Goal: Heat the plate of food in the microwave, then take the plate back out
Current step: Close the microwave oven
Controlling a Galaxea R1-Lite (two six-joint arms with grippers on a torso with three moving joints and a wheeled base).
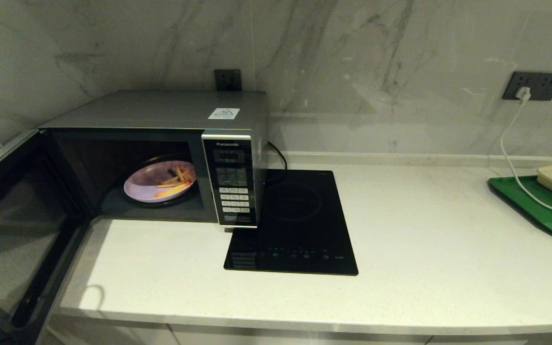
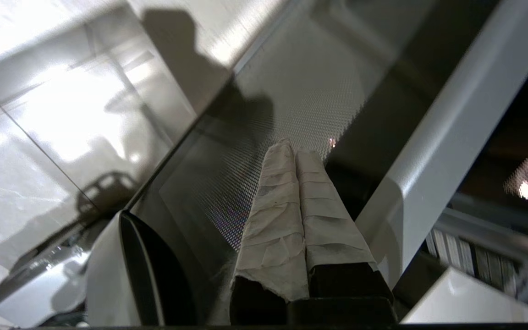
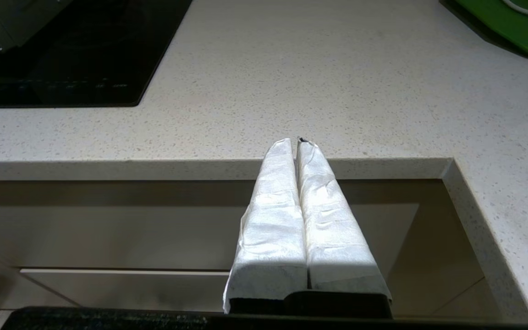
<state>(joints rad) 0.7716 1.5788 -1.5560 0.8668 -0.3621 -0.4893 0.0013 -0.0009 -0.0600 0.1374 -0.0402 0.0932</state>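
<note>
Head view first: the microwave (image 1: 161,143) stands at the left of the counter (image 1: 424,230) with its door (image 1: 12,230) swung wide toward the robot, and the plate (image 1: 149,187) of fries (image 1: 176,181) sits inside the cavity on the turntable. Neither arm shows in this view. Whether heating is done cannot be told; the plate is in and the door is open, so the step in hand is judged to be either shutting the door to start heating or reaching in for the plate. If shutting, the next move calls for a push on the door's outer face that swings it all the way closed. To the right lie a black hob (image 1: 300,225) and, at the far edge, a green tray (image 1: 534,206).

Left wrist view: the left gripper (image 2: 295,147) hangs just beside the door's outer glass (image 2: 291,82), its fingers pressed together and holding nothing; contact with the glass cannot be confirmed.

Right wrist view: the right gripper (image 3: 295,143) idles higher than the counter top, well apart from the microwave, fingers together and empty.
</note>
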